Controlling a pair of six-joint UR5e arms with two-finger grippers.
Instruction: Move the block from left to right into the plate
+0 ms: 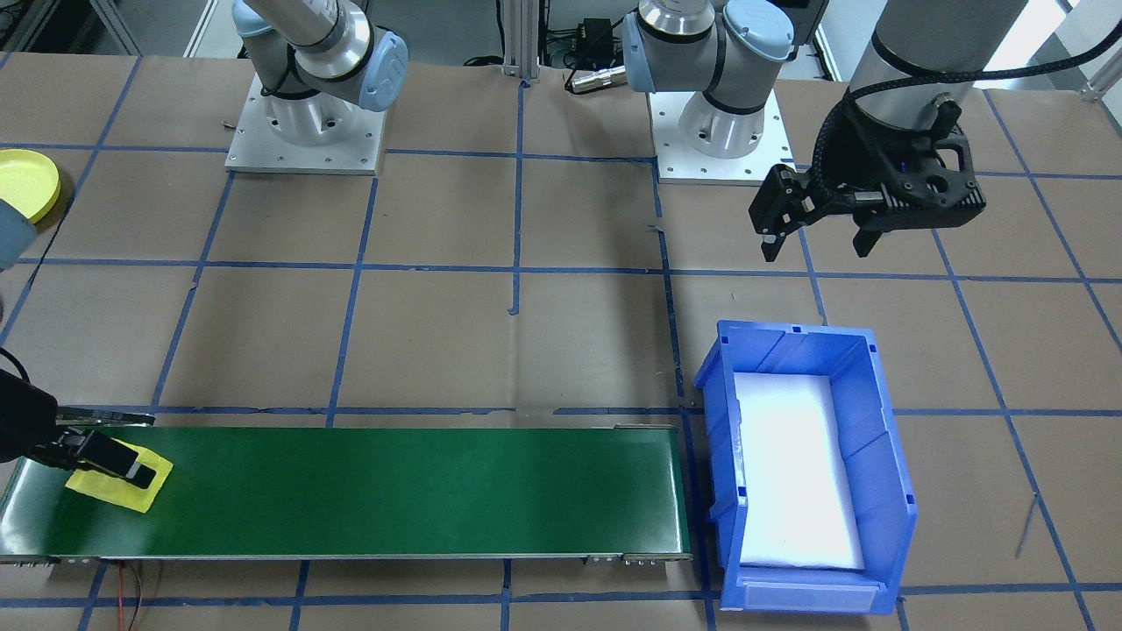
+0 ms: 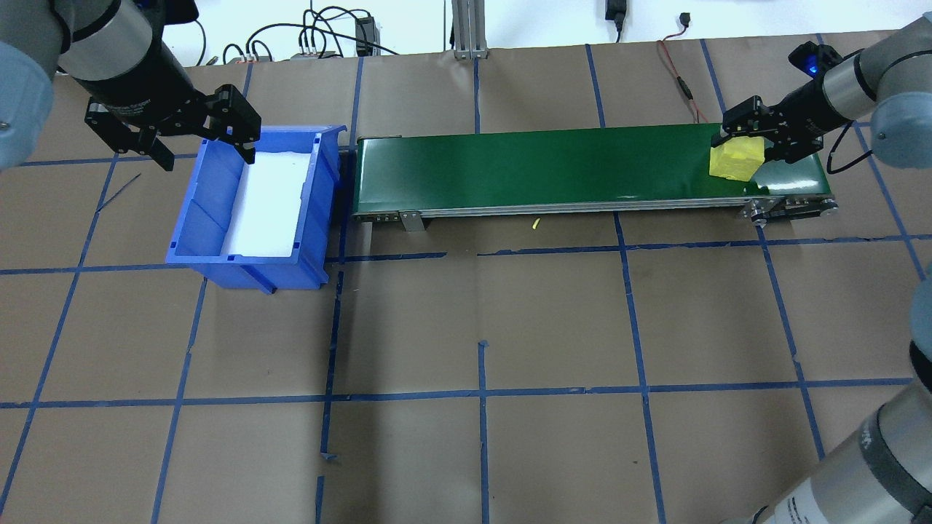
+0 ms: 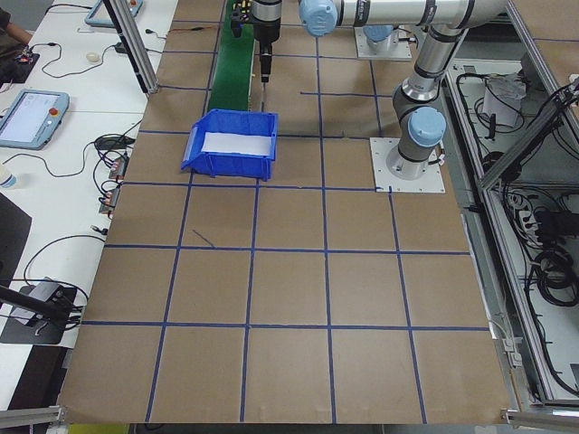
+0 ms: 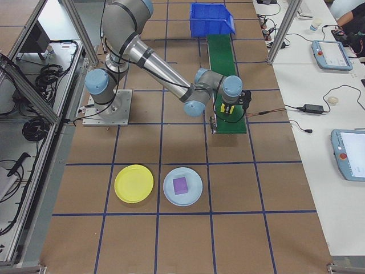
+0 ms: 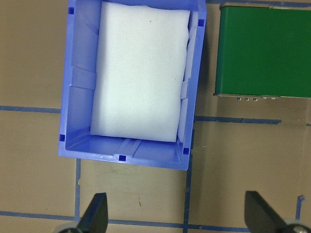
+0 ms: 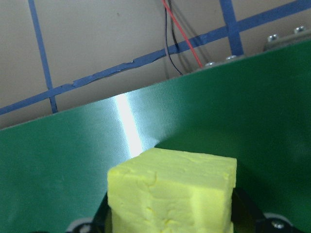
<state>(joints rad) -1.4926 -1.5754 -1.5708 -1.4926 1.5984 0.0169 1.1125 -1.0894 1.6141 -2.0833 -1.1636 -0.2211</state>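
Block place: the yellow block (image 2: 737, 159) sits on the green belt (image 2: 553, 169) at its right end, near the end edge, far from the blue bin (image 2: 251, 211) at the belt's other end.
Right gripper: the right gripper (image 2: 750, 140) reaches over that end of the belt with a finger on each side of the block, pinching it; the wrist view shows dark fingers flanking the block's lower corners. In my judgement this is the grasp before a lift.
Left gripper: the left gripper (image 2: 200, 138) hangs over the bin's far left corner with its fingers spread and nothing between them, probably just parked clear.
Plate: the yellow plate (image 4: 134, 183) lies on the table beyond the belt's right end, beside a pale blue plate (image 4: 183, 186) carrying a purple block (image 4: 181, 185).
Why there: the block seems placed to be carried off the belt end to the yellow plate.
Block look: bright yellow, squarish, with a rough, pitted, foam-like face and slightly uneven edges.
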